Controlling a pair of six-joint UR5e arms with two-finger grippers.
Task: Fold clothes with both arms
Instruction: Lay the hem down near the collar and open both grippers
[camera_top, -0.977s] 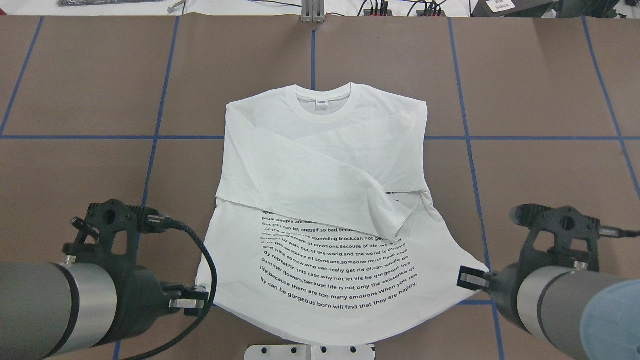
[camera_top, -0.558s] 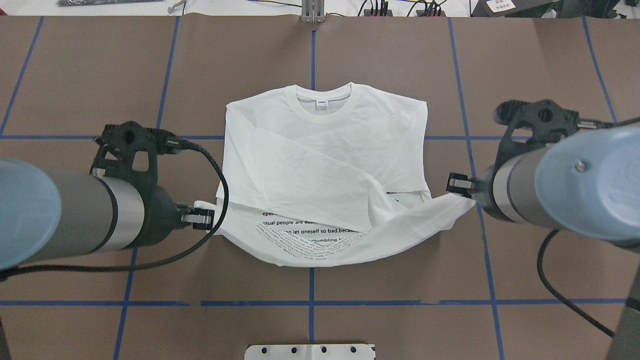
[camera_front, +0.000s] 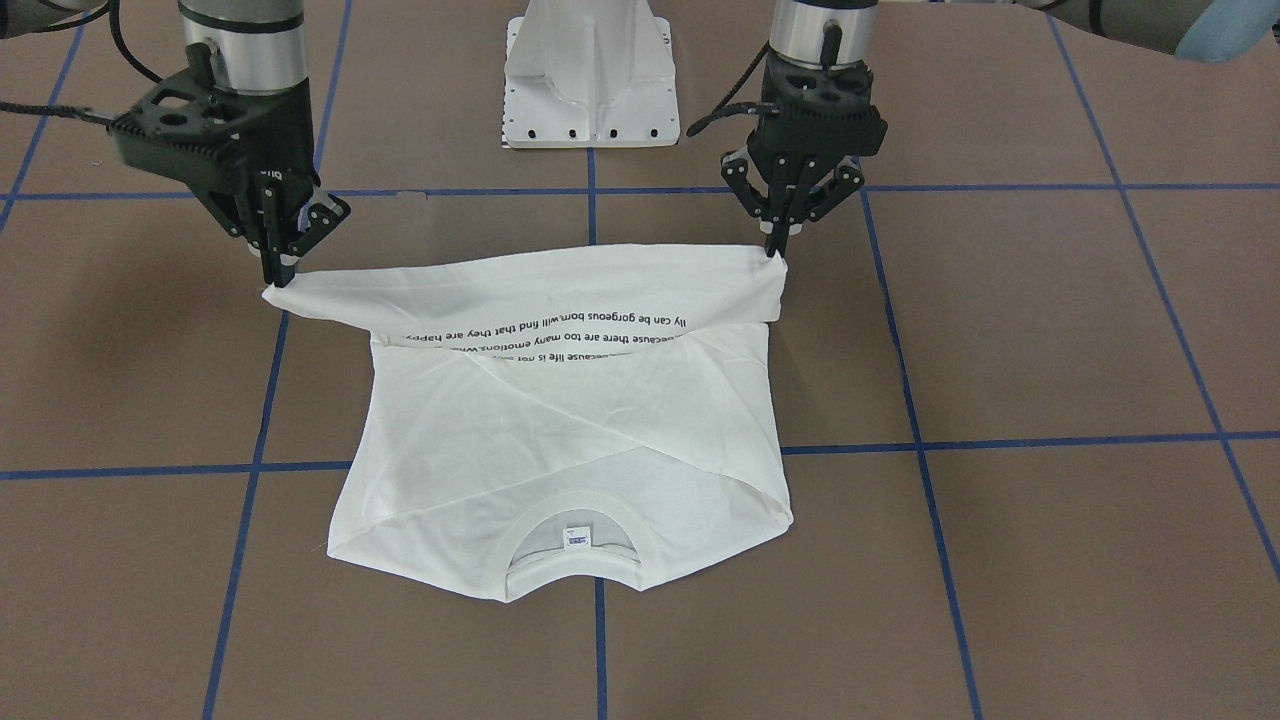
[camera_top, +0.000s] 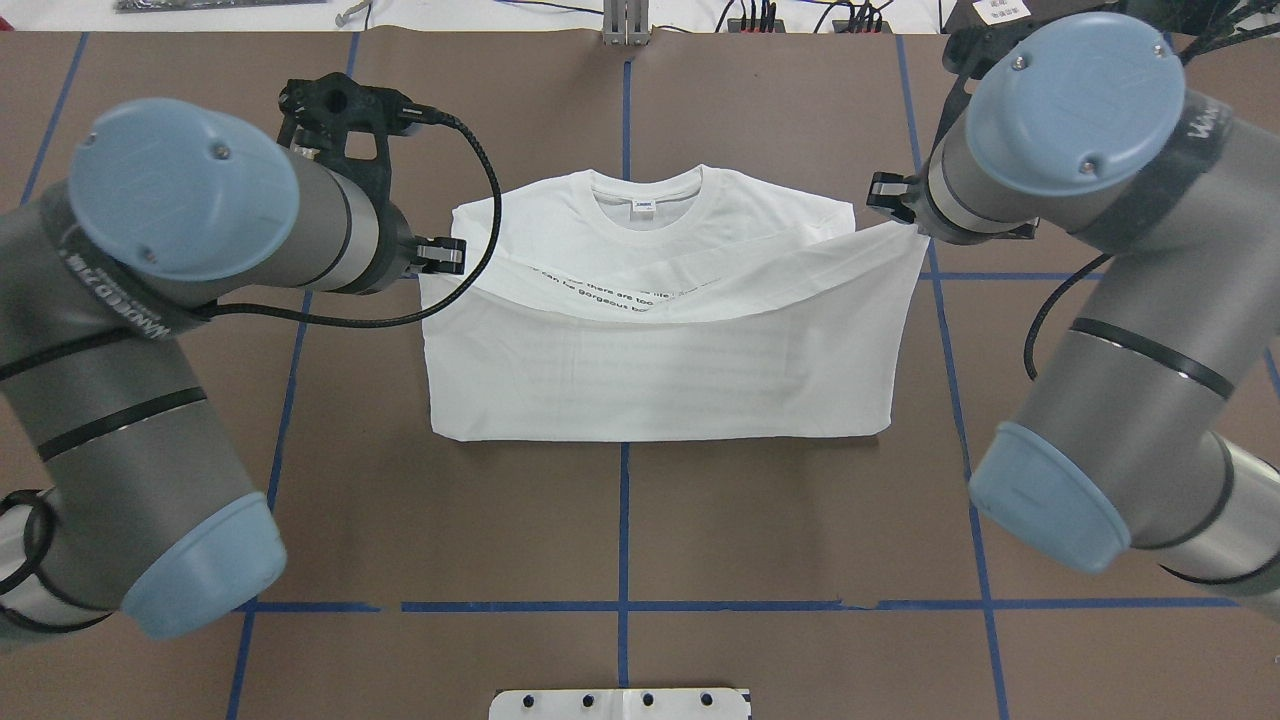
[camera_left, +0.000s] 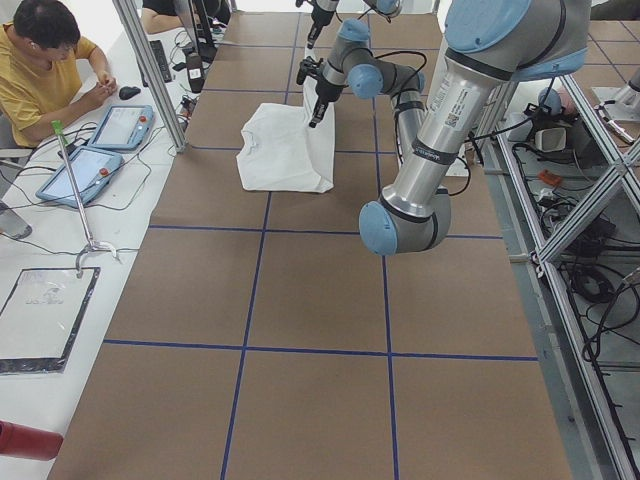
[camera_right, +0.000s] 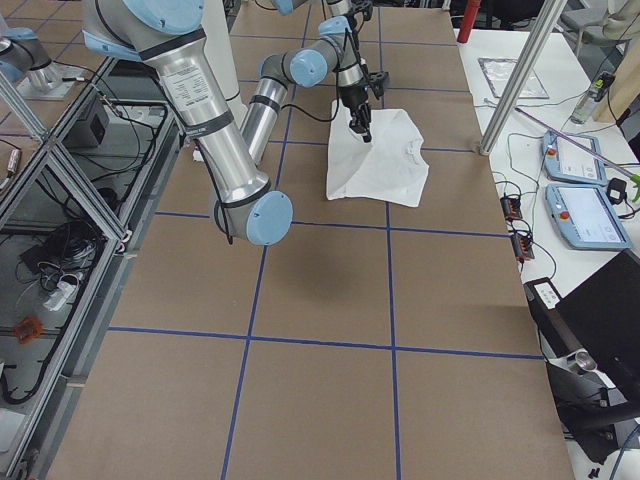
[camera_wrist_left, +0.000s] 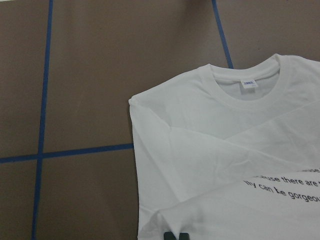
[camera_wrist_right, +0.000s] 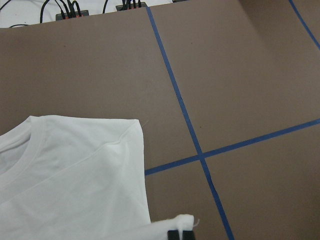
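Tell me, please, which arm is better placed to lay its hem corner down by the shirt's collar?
Right, slightly. Each arm holds a hem corner of the shirt; overhead, the right end effector is about level with its shoulder, while the left end effector is short of its own.

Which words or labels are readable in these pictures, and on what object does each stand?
"lly can be gorgeous born,will find that they are happy": T-shirt, on the lifted hem.
"there are too many emotions": T-shirt, next line, partly hidden.
Neck label: too small to read.
Lettering on the arm bands: blurred.
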